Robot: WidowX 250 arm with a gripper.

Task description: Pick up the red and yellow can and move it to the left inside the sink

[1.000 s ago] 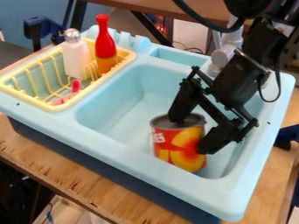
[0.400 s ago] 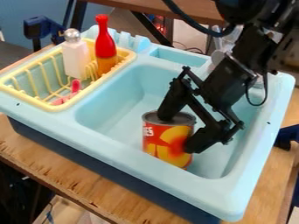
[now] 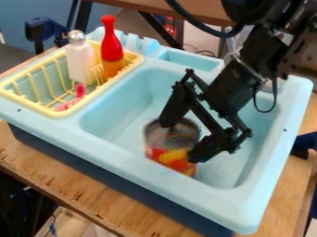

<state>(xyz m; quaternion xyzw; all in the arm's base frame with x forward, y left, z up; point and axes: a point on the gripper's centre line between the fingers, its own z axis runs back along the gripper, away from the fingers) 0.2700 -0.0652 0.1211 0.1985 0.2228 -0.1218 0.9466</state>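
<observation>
Can (image 3: pixel 168 160), red and yellow, blurred: inside sink basin (image 3: pixel 121 104), near front rim (image 3: pixel 186 196). Gripper (image 3: pixel 180 141): clamped on can, one finger at top, one against side. Basin floor extends behind. Yellow rack (image 3: pixel 66 112): beyond left edge.

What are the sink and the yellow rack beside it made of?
The sink looks like pale blue molded plastic, fairly matte, judging by its rounded, seamless edges. The rack is probably plastic too, or coated wire: its bars look smooth and evenly yellow.
</observation>
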